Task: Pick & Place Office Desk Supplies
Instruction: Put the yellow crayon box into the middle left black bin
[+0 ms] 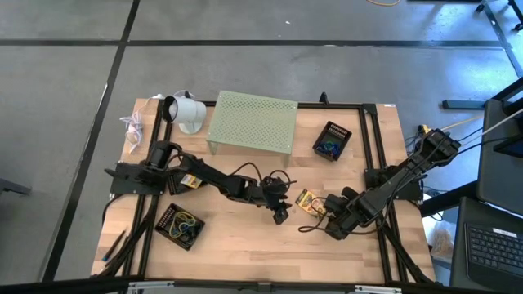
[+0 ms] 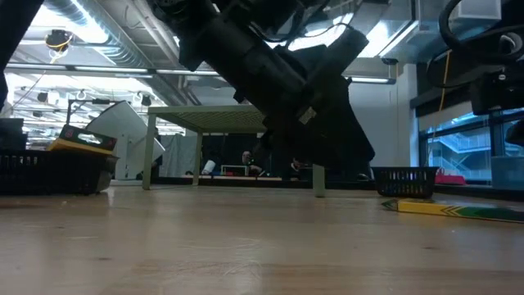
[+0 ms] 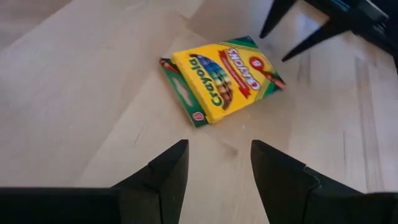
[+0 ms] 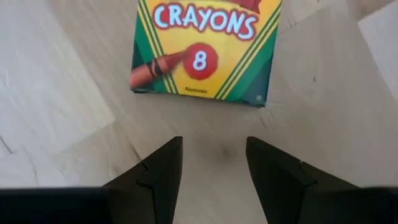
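A yellow-and-green crayon box [image 1: 306,200] lies flat on the wooden table, right of centre. It also shows in the left wrist view [image 3: 221,78] and the right wrist view [image 4: 205,50]. My left gripper [image 1: 282,216] hovers just left of the box, its fingers open [image 3: 214,168] and short of it. My right gripper [image 1: 322,214] stands at the box's near right, pointing steeply down, open [image 4: 211,168], with bare table between its fingers. Neither gripper touches the box.
A second crayon box [image 1: 189,181] lies beside the left arm. One black basket [image 1: 180,227] with coloured bands sits near left, another [image 1: 331,140] far right. At the back stand the pale green perforated riser [image 1: 252,122] and a white cup-shaped object [image 1: 186,113].
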Robot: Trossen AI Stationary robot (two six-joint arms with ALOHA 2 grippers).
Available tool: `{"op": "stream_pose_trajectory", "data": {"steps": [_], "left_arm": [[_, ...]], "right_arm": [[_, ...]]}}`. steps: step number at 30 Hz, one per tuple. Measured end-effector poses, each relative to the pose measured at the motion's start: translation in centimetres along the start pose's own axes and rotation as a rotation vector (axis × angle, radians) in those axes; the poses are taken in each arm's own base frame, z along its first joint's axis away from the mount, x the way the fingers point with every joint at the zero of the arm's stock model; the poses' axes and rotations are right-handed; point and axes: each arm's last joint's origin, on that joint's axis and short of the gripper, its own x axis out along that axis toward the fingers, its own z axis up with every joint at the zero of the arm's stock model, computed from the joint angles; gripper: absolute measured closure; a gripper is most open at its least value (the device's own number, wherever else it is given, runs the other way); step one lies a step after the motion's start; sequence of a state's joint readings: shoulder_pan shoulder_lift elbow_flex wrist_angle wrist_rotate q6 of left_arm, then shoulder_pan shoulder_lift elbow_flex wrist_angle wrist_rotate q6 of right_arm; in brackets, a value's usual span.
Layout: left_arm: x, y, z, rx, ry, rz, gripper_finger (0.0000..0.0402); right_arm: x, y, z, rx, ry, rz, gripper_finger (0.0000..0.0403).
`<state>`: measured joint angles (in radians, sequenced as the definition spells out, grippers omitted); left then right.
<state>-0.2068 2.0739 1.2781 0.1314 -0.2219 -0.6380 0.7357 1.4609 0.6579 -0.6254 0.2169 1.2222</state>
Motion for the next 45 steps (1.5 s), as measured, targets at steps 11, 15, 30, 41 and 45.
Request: {"op": "stream_pose_trajectory", "data": {"steps": [11, 15, 30, 41, 45], "left_arm": [[0.1, -0.2, -0.2, 0.024, -0.043, 0.032, 0.0233], [0.1, -0.1, 0.0, 0.021, -0.066, 0.049, 0.0233], [2.6, 1.8, -1.1, -0.097, -0.122, 0.143, 0.0233], [3.5, 2.6, -1.2, -0.173, -0.116, 0.107, 0.0233], [4.2, 2.7, -1.7, -0.200, -0.119, 0.081, 0.0233]], "right_arm": [[0.3, -0.7, 1.6, -0.090, -0.053, -0.044, 0.0223], [0.6, -1.2, 2.6, -0.097, -0.032, -0.048, 0.0223], [1.0, -1.5, 5.4, -0.153, -0.116, 0.019, 0.0223], [1.1, -1.6, 6.2, -0.158, -0.143, 0.036, 0.0223], [1.0, -1.4, 6.5, -0.175, -0.167, 0.059, 0.0223]]}}
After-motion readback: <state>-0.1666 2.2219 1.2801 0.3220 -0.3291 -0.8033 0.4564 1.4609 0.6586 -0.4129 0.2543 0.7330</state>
